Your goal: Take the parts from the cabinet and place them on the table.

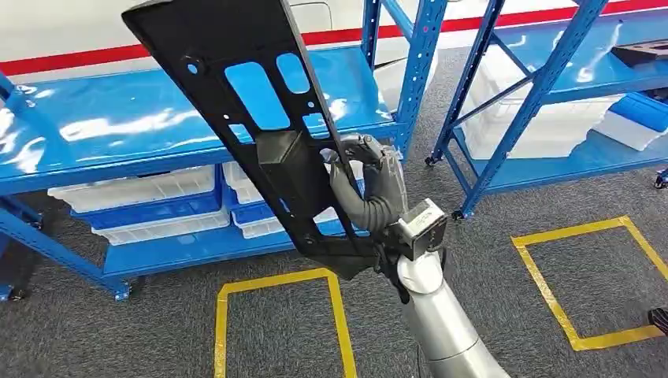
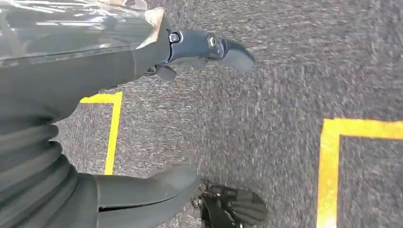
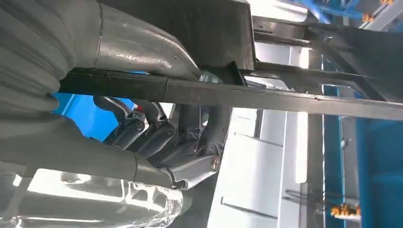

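A long black plastic panel (image 1: 236, 87) with several cut-outs stands tilted in front of the blue shelf rack (image 1: 118, 134), lifted off its shelves. My right hand (image 1: 370, 185) grips the panel near its lower end, thumb on one face and fingers (image 3: 157, 133) curled behind the panel's edge (image 3: 285, 99). My left hand (image 2: 142, 118) hangs over the grey carpet with its fingers (image 2: 209, 47) apart and nothing in it.
White and blue bins (image 1: 150, 201) sit on the rack's lower shelf. A second blue rack (image 1: 551, 94) stands at the right with a dark part (image 1: 642, 53) on it. Yellow tape squares (image 1: 276, 315) mark the carpet.
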You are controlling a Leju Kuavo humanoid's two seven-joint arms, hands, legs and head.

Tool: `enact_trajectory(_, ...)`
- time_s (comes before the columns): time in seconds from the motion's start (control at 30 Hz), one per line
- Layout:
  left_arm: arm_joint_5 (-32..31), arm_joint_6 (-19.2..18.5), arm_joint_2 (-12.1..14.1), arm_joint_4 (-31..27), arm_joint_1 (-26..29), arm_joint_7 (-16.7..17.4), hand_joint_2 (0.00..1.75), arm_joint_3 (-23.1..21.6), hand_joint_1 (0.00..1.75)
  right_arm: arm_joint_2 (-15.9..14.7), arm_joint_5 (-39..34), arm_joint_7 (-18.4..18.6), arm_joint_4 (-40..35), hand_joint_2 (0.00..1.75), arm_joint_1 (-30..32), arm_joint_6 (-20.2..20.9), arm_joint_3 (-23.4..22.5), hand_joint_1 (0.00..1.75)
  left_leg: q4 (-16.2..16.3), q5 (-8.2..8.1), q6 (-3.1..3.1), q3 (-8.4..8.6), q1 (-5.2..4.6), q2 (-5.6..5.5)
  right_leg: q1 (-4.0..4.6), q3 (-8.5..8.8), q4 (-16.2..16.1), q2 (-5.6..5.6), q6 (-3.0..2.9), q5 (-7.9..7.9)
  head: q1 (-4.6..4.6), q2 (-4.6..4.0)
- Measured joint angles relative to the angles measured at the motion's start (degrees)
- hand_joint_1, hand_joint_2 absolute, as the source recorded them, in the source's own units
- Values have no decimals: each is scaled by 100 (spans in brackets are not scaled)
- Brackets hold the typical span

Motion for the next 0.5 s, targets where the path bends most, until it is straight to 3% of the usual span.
enact_trajectory(0.03,0,5,-4,2,-2,7,175,2,0,-11,0,-7,-2,175,16,9,0,175,-88,122,67,-29,66,54,16,-37,61,-3,5,-66,0,0)
enact_trajectory(0.07,0,7,-11,2,-13,15,175,2,0,-18,0,-15,-20,175,32,11,4,175,-91,195,130,-99,42,61,20,-173,220,14,-58,-325,4,0)
enact_trajectory(0.13,-4,33,-6,2,-12,26,175,4,0,-29,2,-20,-26,175,43,11,7,175,-83,341,159,-285,20,76,18,-386,940,17,-174,-946,37,0)
enact_trajectory(0.17,-4,37,-7,2,-12,28,175,4,0,-37,0,-24,-26,175,54,11,7,175,-75,417,166,-387,6,79,19,-469,1394,18,-175,-1167,28,0)
enact_trajectory(0.2,-4,39,-9,2,-11,31,175,4,0,-44,0,-24,-26,175,73,11,7,175,-63,489,167,-484,3,86,18,-504,1731,18,-128,-1221,37,0)
enact_trajectory(0.23,-7,42,-11,2,-11,33,175,4,0,-53,2,-24,-26,175,95,13,7,175,-52,566,165,-597,-3,91,19,-449,1887,18,-54,-1123,33,0)
enact_trajectory(0.27,-7,46,-13,2,-9,33,175,4,0,-57,19,-24,-26,175,102,11,7,175,-41,618,151,-695,-6,92,21,-296,1790,18,25,-933,33,0)
enact_trajectory(0.3,-15,48,-20,2,-9,2,175,4,0,-59,53,-26,-26,175,101,11,9,175,-27,673,132,-792,-8,92,32,-26,1475,18,82,-731,35,0)
enact_trajectory(0.33,-26,37,-26,2,-8,-70,175,4,0,-59,110,-35,-28,175,100,0,9,175,-5,734,108,-875,-13,88,36,330,1015,18,80,-627,35,0)
enact_trajectory(0.37,-44,13,-28,2,-10,-135,175,2,0,-59,175,-48,-41,175,100,-11,11,175,32,781,80,-932,-22,81,37,753,460,18,4,-762,31,0)
enact_trajectory(0.4,-46,-13,-30,2,-10,-164,175,2,0,-59,223,-50,-65,175,100,-13,22,175,85,806,51,-979,-50,80,90,1163,-180,20,-64,-1002,37,0)
enact_trajectory(0.43,-48,-17,-31,2,-4,-177,175,2,0,-64,223,-55,-72,175,113,-24,24,175,75,871,26,-970,-50,73,90,1069,-168,32,-99,-1018,0,0)
enact_trajectory(0.5,-50,-17,-28,2,0,-195,175,2,0,-66,221,-61,-77,175,109,-35,24,175,68,948,-26,-979,-24,75,104,1030,-162,31,-158,-972,13,0)
